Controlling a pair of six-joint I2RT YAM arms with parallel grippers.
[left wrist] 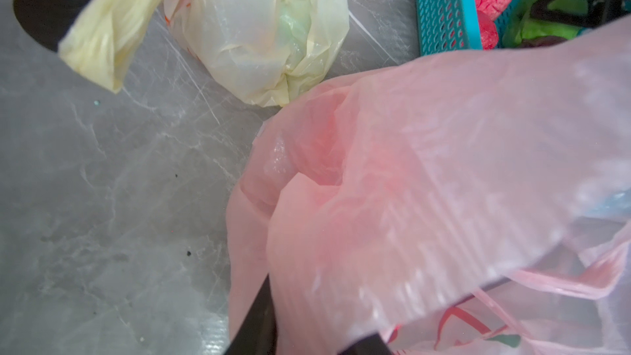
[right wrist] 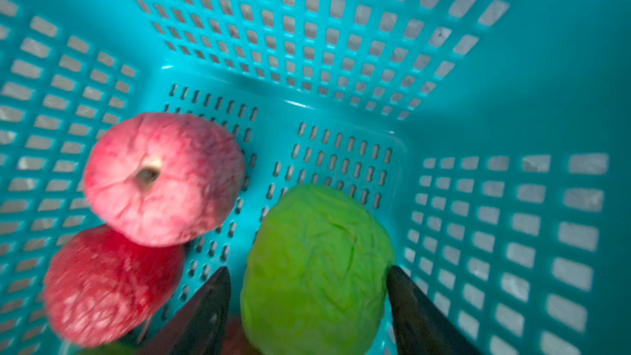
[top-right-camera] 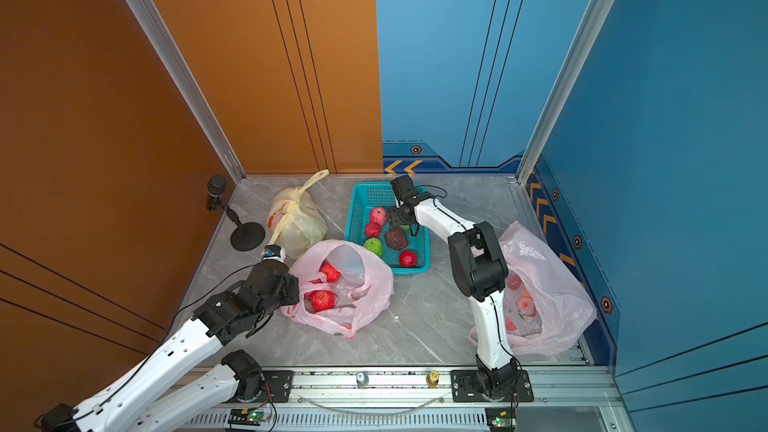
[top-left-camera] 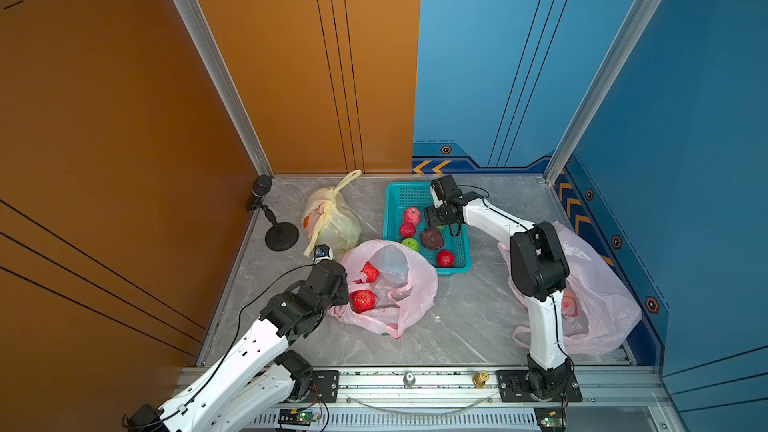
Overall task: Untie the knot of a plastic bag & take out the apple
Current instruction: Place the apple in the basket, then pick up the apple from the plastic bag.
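Far left, a microphone stand [top-left-camera: 280,236] is seen, with a knotted yellow bag [top-left-camera: 332,222] just beside it. Next along, the left jaws are draped in the film of the open pink bag [top-left-camera: 415,284]; whether anything is pinched cannot be told. A red apple [top-left-camera: 363,300] is lying inside that bag on the tabletop [top-left-camera: 465,317], more red fruit beside it. In the teal basket [top-left-camera: 395,197] the right jaws are spread, released, either side of a green apple [right wrist: 317,268]. A second pink bag [top-left-camera: 598,284] is slumped far right.
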